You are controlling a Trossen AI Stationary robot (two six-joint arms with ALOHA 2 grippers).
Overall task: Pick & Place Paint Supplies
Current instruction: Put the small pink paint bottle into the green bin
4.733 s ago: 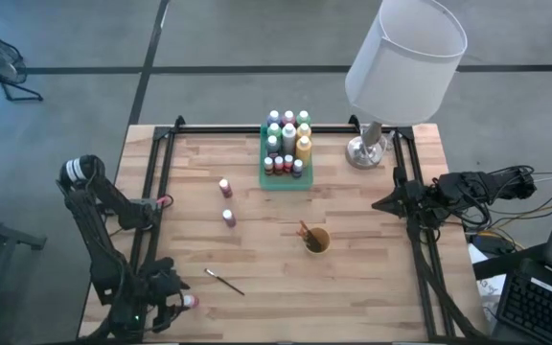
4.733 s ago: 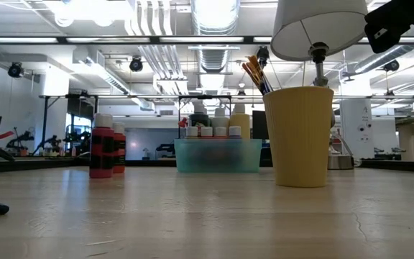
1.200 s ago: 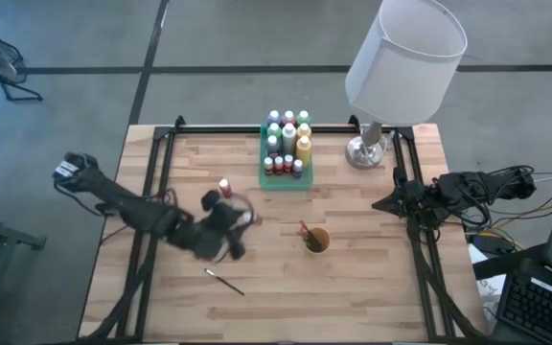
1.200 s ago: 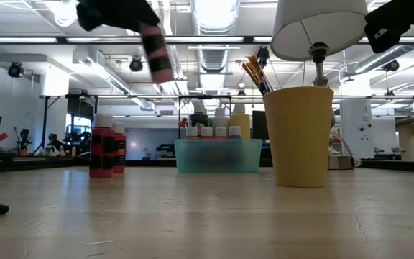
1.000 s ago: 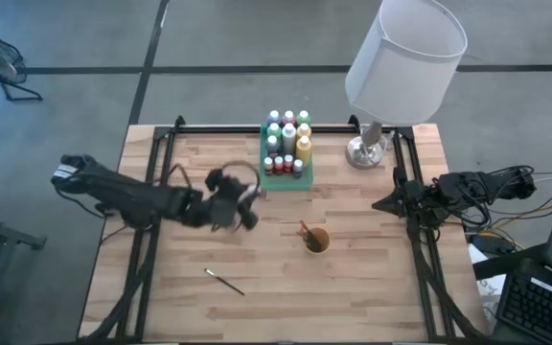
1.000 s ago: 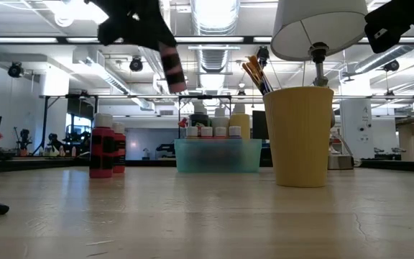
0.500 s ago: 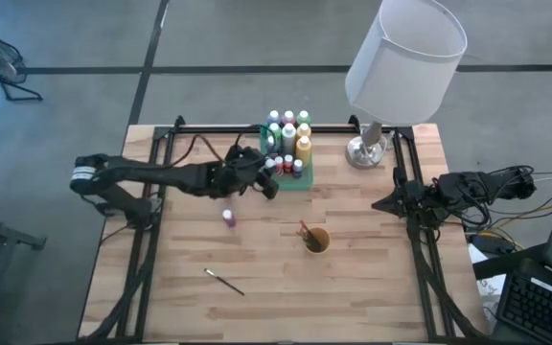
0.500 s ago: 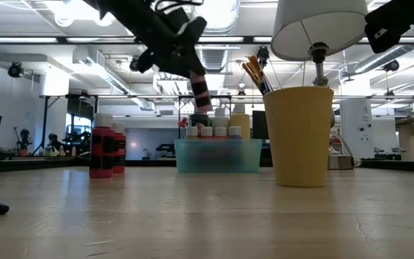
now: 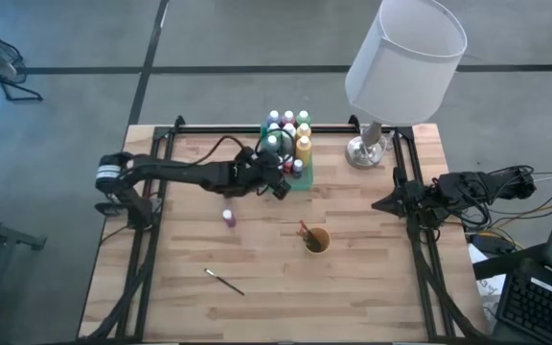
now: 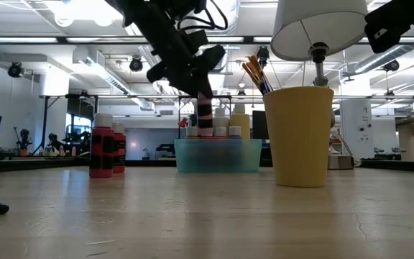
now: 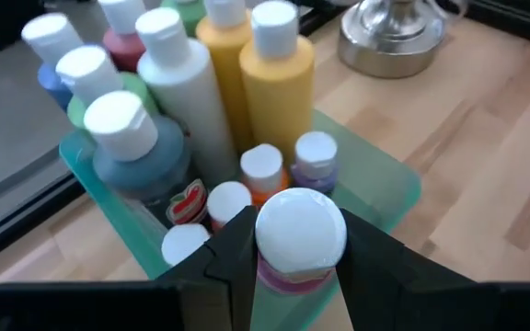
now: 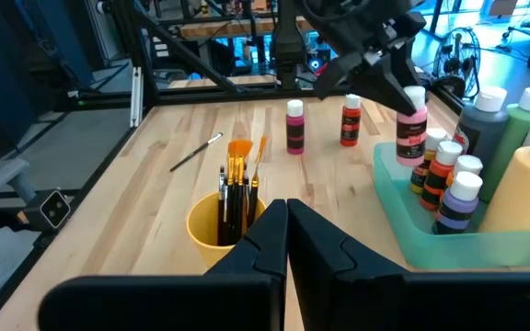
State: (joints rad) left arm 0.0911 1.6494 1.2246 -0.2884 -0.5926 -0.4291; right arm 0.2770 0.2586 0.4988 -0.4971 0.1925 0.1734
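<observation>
The left end effector (image 10: 201, 92) is clamped on a pink bottle (image 12: 410, 136) by its cap end, holding it upright over the near corner of the green tray (image 11: 375, 179), probably so it drops into the gap beside the small bottles (image 11: 263, 168) just beyond it. The right end effector (image 12: 286, 219), fingers together, waits well apart, to the right of the brush cup (image 12: 217, 225).

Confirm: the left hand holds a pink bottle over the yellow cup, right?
Not the cup. The left hand holds the pink bottle over the near end of the green tray, as the right wrist view shows. The yellow cup stands apart from it with only brushes inside.
</observation>
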